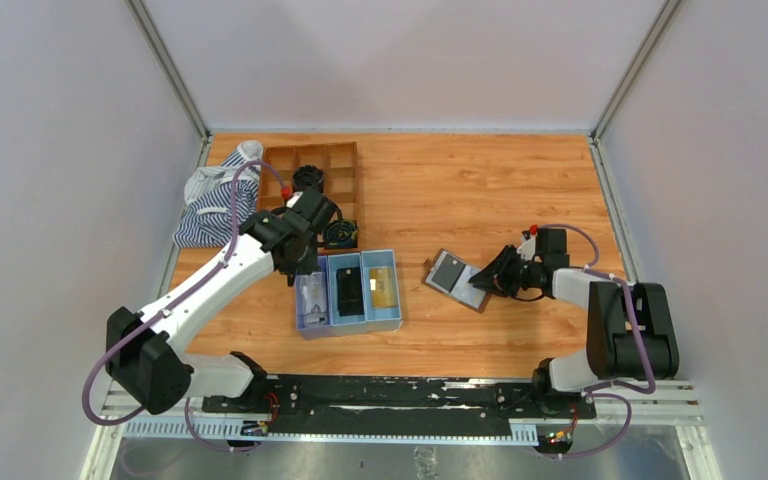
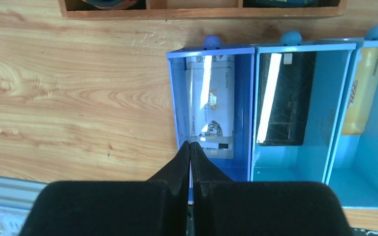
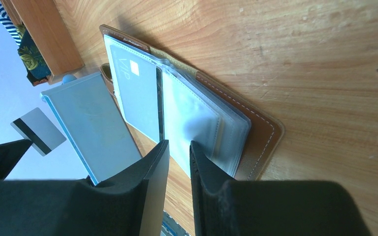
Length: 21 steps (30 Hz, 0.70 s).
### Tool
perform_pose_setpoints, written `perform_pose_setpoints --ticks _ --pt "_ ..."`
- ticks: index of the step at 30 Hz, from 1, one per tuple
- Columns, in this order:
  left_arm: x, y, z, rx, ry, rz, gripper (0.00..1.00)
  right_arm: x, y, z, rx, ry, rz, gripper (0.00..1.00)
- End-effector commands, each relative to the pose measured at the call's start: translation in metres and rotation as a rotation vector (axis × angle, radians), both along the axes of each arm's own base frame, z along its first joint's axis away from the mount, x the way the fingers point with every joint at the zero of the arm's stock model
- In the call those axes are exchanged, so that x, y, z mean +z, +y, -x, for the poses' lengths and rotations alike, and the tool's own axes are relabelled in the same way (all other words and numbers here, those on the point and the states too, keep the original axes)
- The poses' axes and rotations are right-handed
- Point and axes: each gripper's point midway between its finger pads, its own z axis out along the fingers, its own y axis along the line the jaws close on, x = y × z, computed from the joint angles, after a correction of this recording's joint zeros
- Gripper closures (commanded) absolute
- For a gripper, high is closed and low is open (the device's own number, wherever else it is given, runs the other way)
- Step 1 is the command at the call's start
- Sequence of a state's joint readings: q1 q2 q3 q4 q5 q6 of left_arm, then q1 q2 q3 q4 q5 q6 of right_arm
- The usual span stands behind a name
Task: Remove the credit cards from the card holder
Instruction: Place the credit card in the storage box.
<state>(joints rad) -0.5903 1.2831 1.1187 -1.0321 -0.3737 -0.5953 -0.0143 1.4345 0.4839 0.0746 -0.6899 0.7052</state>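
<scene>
Rail (image 1: 390,390), wood table (image 1: 480,190), card holder (image 1: 460,285), pale walls (image 1: 400,60)

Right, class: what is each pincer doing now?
Left pincer: closed, nothing visibly held.
Right pincer: slightly open, straddling a clear sleeve of the card holder.

The top camera sits high behind the arm bases, looking down and forward over the whole worktop (image 1: 500,180). The left wrist camera looks almost straight down past the left pincer (image 2: 190,147), close over the blue tray (image 2: 251,108). The right wrist camera, rolled sideways, skims low past the right pincer (image 3: 178,143) at the card holder (image 3: 263,132). That tray's side shows there too.
</scene>
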Motion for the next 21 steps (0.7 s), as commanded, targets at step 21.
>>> perform_pose_setpoints --ticks 21 --pt "-0.061 0.003 0.0 0.135 -0.004 -0.305 1.0 -0.044 -0.02 0.031 -0.022 0.152 0.162 0.73"
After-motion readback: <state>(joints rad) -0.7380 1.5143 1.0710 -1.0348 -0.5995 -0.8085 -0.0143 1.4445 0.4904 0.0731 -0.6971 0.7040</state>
